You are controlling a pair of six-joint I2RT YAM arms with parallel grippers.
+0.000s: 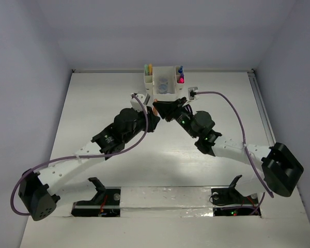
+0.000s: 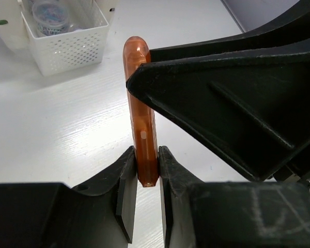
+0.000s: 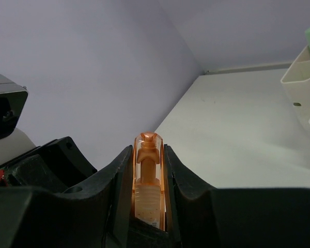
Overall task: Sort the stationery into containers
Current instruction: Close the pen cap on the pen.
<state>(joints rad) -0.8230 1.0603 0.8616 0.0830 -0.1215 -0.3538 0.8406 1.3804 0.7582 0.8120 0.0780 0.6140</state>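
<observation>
An orange marker with a clear orange cap is held between both grippers above the table, just in front of the white organizer. My left gripper is shut on the marker's lower end. My right gripper is shut on its capped end, and its black finger crosses the left wrist view. In the top view the two grippers meet tip to tip with the marker showing between them. The organizer holds a round tub, green and yellow markers, and blue and pink items.
The organizer's perforated front wall is a short way beyond the marker's tip, and its corner is at the right edge of the right wrist view. Purple cables loop over the table. White walls enclose the table on three sides.
</observation>
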